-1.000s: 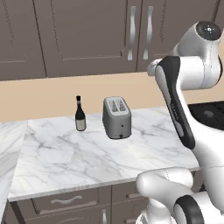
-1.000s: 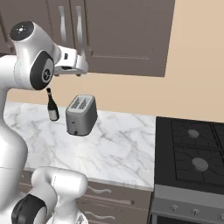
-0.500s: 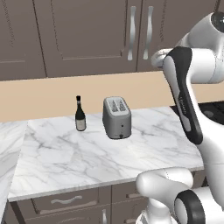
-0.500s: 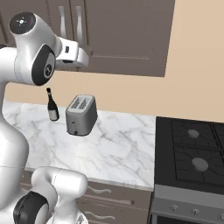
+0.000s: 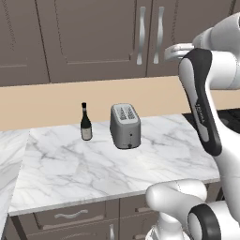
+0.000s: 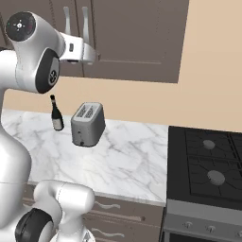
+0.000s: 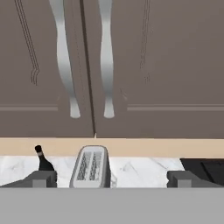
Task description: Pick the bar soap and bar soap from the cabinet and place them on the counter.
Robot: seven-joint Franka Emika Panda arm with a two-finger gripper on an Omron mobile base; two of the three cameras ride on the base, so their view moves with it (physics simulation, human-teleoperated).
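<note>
Presently, you have the hand (image 7: 111,178) raised in front of the cabinet (image 5: 93,37), its two fingers (image 7: 41,178) standing wide apart with nothing between them. The cabinet doors are closed, and the two long silver handles (image 7: 105,57) meet at the seam directly ahead of the hand. You cannot see the bar soaps; with the doors closed, what is inside the cabinet is hidden. Below, the counter (image 5: 93,168) carries a dark bottle (image 5: 86,123) standing upright and a grey toaster (image 5: 125,125) just to its right, the two near each other but apart. A black stove (image 6: 208,165) adjoins the counter's right end. Drawers with wavy handles (image 5: 70,215) run under the counter's front edge.
</note>
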